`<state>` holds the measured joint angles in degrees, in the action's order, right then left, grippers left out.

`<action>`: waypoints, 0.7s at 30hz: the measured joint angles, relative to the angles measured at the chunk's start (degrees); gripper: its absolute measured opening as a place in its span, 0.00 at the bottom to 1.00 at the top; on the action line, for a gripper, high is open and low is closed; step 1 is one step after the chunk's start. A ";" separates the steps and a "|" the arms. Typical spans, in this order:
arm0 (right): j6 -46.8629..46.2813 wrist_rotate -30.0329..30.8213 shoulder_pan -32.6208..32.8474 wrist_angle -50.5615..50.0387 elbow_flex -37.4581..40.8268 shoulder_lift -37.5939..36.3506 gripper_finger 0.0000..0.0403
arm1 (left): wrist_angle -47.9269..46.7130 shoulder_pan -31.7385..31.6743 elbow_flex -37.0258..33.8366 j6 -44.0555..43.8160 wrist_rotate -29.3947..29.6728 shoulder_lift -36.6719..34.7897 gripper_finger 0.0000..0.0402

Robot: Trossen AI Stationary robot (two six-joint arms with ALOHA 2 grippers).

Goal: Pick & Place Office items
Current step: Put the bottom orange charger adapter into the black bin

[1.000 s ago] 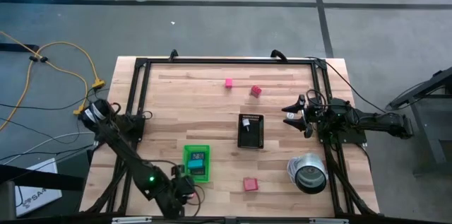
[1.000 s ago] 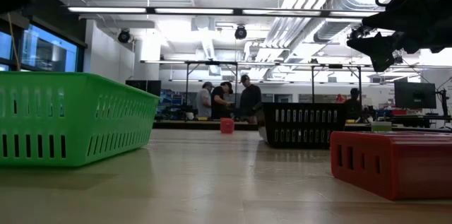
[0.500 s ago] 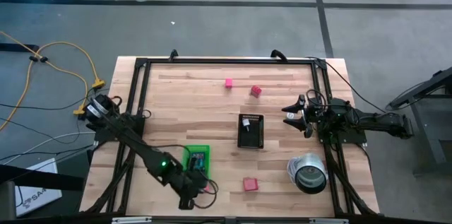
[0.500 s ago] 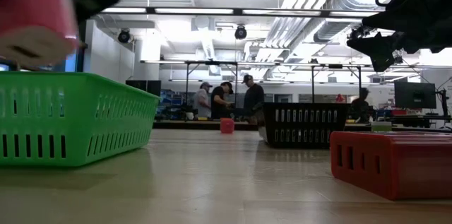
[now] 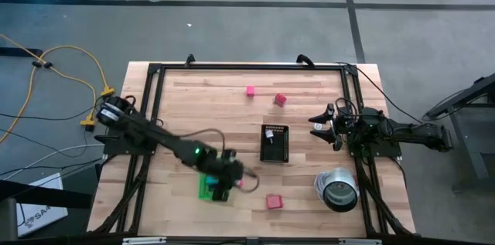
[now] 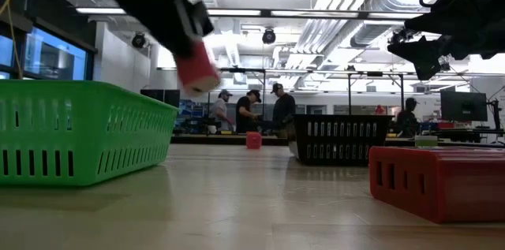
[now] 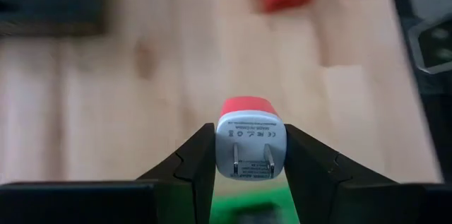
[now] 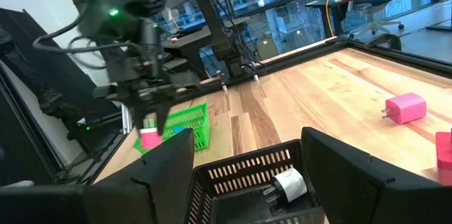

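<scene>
Transport was underway: our left jaws (image 7: 249,155) gripped a red-and-white plug adapter (image 7: 249,139) above the green tray (image 5: 210,188), at six o'clock on the bench (image 5: 201,113). Next, we judged, carry it toward the black basket (image 5: 274,144). Our right jaws (image 5: 322,125) waited open at three o'clock.

Left arm covers most of green tray (image 5: 207,190); contents under it hidden. Low view: left tool (image 6: 197,72) motion-blurred, arm cut off at top edge. Silver can (image 5: 337,188) interior too dark to tell. Black tray (image 8: 247,181) cut off in right wrist view.
</scene>
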<state>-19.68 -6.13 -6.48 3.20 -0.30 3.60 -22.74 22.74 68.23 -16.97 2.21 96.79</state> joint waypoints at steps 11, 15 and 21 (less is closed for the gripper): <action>0.00 0.00 0.00 0.00 0.00 0.00 0.62 | -0.47 -14.74 4.74 13.18 -3.60 0.66 0.32; -0.01 0.02 0.00 -0.03 0.00 0.02 0.62 | -2.90 -17.38 8.58 16.08 -4.18 3.41 0.32; -0.01 0.02 0.00 -0.02 0.00 0.01 0.62 | -8.39 -19.15 17.99 20.98 -6.28 9.15 0.32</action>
<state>-19.69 -6.11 -6.48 3.18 -0.30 3.61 -31.13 3.59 86.21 4.01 -4.07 105.94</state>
